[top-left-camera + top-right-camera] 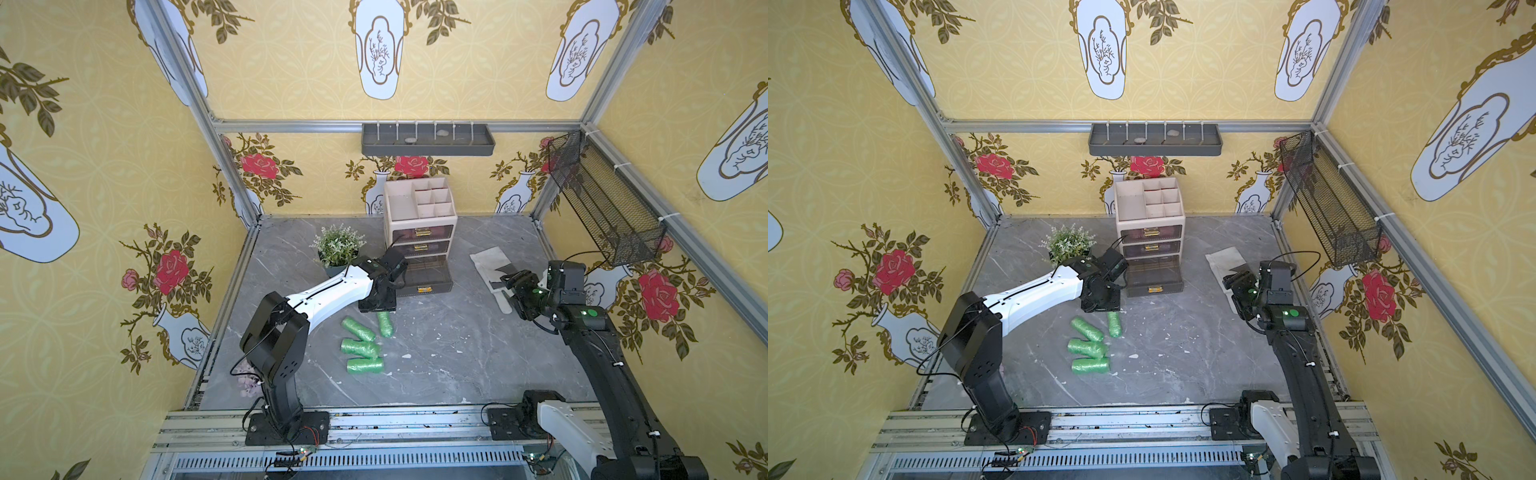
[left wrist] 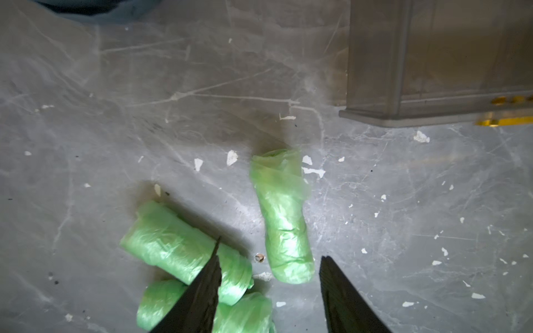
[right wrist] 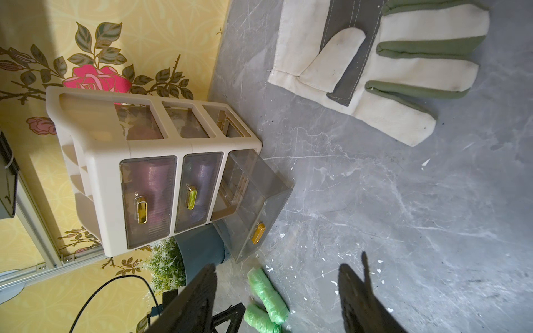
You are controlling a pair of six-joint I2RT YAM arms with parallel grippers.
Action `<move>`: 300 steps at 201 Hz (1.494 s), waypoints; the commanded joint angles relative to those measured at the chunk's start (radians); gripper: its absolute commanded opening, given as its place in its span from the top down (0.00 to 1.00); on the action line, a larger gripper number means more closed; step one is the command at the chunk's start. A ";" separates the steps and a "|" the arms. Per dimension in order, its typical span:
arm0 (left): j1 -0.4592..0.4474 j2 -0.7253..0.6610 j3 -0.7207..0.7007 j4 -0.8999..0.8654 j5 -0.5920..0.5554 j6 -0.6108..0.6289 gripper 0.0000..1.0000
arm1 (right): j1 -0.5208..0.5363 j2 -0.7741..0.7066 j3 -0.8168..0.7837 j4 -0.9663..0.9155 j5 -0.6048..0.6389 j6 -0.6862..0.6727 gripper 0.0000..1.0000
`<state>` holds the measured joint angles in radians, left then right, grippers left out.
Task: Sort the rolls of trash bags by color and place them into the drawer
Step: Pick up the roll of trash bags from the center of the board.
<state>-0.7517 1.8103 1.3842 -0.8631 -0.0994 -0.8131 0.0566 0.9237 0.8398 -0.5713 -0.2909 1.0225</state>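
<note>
Several green rolls of trash bags lie on the grey table: one alone (image 1: 385, 324) (image 2: 284, 219), the others clustered beside it (image 1: 360, 348) (image 1: 1086, 348) (image 2: 178, 250). My left gripper (image 1: 377, 306) (image 2: 270, 249) hangs open just above the lone roll's near end, holding nothing. The bottom drawer (image 1: 424, 279) (image 1: 1154, 279) (image 2: 432, 72) (image 3: 253, 201) of the beige organizer is pulled out. The two upper drawers are shut, with pinkish (image 3: 147, 199) and lilac (image 3: 199, 190) shapes behind their fronts. My right gripper (image 1: 509, 282) (image 3: 278, 268) is open and empty, over to the right.
A potted plant (image 1: 338, 245) stands left of the organizer, close behind my left wrist. A work glove (image 1: 492, 270) (image 3: 375, 72) lies under my right gripper. A lilac flower cluster (image 1: 248, 380) sits by the left arm's base. A mesh basket (image 1: 602, 203) hangs on the right wall.
</note>
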 commanded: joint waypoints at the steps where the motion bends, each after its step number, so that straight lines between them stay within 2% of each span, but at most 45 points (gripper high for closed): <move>1: -0.012 0.031 -0.015 0.051 0.044 -0.027 0.42 | -0.006 -0.002 -0.007 0.010 -0.019 -0.016 0.33; 58: -0.021 0.076 -0.089 0.091 0.057 -0.032 0.43 | -0.015 -0.002 -0.016 0.013 -0.036 -0.020 0.33; 112: -0.021 0.099 -0.072 0.081 0.042 -0.009 0.49 | -0.017 -0.005 -0.026 0.025 -0.048 -0.019 0.33; 169: -0.017 0.145 -0.031 0.067 0.057 0.022 0.66 | -0.027 -0.011 -0.005 -0.006 -0.049 -0.041 0.32; 193: -0.014 0.156 -0.016 0.053 0.068 0.032 0.76 | -0.036 -0.023 0.000 -0.015 -0.049 -0.045 0.32; 216: -0.015 0.117 -0.014 0.034 0.055 0.038 0.83 | -0.043 -0.031 0.000 -0.022 -0.050 -0.048 0.32; 240: -0.030 0.039 0.019 -0.037 -0.034 0.063 0.88 | -0.050 -0.035 -0.002 -0.025 -0.059 -0.052 0.32; 269: -0.045 -0.079 0.073 -0.095 -0.092 0.187 0.97 | -0.058 -0.043 0.001 -0.025 -0.071 -0.059 0.32; 300: -0.055 -0.182 0.138 -0.092 -0.130 0.346 0.98 | -0.070 -0.061 0.002 -0.033 -0.073 -0.066 0.32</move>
<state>-0.8036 1.6745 1.4841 -0.9272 -0.1745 -0.6292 -0.0048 0.8757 0.8330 -0.6037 -0.3573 0.9737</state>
